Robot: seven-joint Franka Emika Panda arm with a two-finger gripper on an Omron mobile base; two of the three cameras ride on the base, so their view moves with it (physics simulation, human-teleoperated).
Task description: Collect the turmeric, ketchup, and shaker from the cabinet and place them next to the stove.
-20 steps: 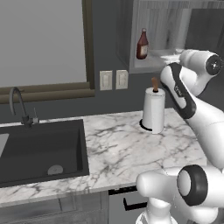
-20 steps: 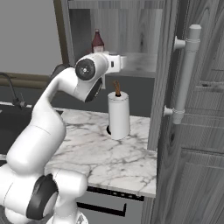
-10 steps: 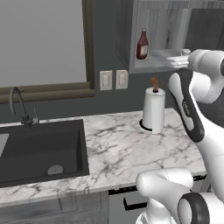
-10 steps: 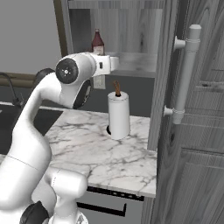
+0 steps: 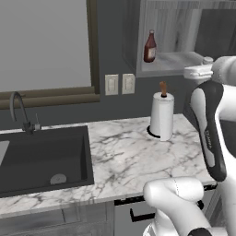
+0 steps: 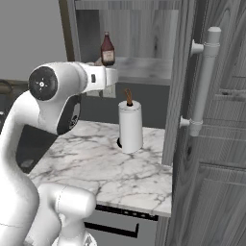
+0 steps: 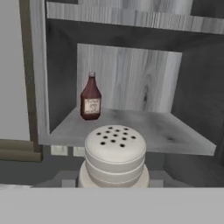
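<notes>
A pale grey-white shaker (image 7: 114, 154) with a perforated rounded top sits close in front of the hand camera, and my gripper (image 5: 190, 70) is shut on it, just outside the cabinet (image 7: 144, 127). The dark red ketchup (image 7: 91, 99) stands upright at the left of the cabinet's shelf; the bottle also shows as ketchup (image 5: 149, 47) and ketchup (image 6: 107, 49) in the base views. My gripper (image 6: 112, 77) hangs at shelf height, below and in front of the bottle. The turmeric and the stove are out of view.
A white paper-towel roll (image 5: 162, 115) stands on the marble counter (image 5: 120, 156) under the cabinet. A black sink (image 5: 41, 156) with a faucet (image 5: 18, 110) lies to the left. The open cabinet door (image 6: 211, 120) with a long handle stands to the right.
The hand has drawn back out of the cabinet, away from the shelf, with the shaker in it. The ketchup has stayed put.
</notes>
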